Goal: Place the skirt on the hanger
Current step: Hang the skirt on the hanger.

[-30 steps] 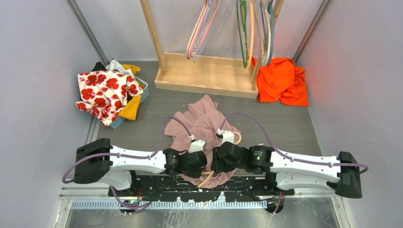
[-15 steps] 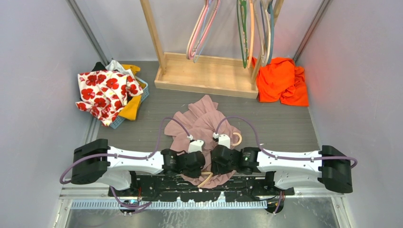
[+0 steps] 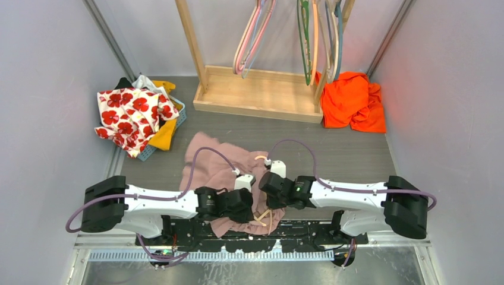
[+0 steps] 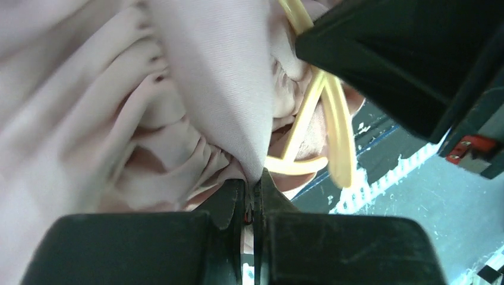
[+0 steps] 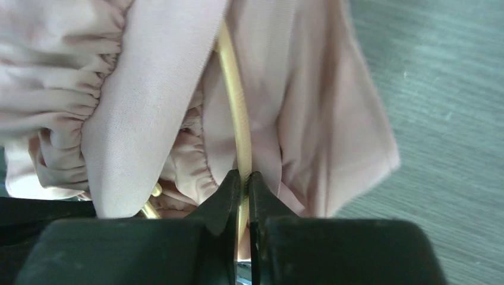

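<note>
Skirt shifted left; hanger seemingly between right fingers.

The skirt lies heaped on the table just ahead of my bases, with the hanger among its folds at 6 o'clock — between my left gripper and right gripper. The rack stands at 12 o'clock, a basket of clothes at 10, and a crumpled garment at 2 — beside the rack.
</note>
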### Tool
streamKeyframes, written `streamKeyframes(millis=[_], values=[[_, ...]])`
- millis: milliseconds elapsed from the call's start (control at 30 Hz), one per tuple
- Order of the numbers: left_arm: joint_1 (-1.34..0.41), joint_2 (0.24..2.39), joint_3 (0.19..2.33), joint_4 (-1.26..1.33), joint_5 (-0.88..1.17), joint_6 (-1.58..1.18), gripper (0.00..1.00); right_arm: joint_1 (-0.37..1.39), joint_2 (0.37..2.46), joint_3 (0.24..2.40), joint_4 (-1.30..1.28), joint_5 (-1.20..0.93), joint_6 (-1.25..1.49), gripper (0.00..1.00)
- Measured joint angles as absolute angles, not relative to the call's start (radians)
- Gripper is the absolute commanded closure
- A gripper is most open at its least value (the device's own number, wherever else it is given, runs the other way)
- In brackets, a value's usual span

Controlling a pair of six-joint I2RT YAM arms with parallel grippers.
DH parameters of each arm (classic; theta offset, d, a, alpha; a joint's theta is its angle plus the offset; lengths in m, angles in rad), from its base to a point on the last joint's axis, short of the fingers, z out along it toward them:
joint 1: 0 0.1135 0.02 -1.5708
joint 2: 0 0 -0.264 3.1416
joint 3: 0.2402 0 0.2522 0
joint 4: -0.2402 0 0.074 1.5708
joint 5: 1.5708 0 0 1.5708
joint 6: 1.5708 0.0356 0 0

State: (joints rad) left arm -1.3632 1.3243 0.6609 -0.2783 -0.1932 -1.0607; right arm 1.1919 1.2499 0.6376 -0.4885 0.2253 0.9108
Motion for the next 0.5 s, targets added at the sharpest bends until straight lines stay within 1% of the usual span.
streamKeyframes(millis=[33,67,333,500], values=[[-1.365,1.317,0.661,-0.278,-0.189,-1.061,1.0,1.182,1.245,0.643,-0.49,0.227,0.903,0.98],[-1.366,1.313,0.661,-0.277,-0.186,-1.062,1.0,1.168,1.236,0.649,-0.493,0.227,0.888,0.99],[-1.365,1.327,0.658,-0.237,-0.182,-1.056,1.0,1.052,1.183,0.67,-0.527,0.209,0.825,0.99],[-1.367,1.369,0.658,-0.188,-0.168,-1.039,1.0,1.041,1.195,0.67,-0.513,0.212,0.824,0.99]])
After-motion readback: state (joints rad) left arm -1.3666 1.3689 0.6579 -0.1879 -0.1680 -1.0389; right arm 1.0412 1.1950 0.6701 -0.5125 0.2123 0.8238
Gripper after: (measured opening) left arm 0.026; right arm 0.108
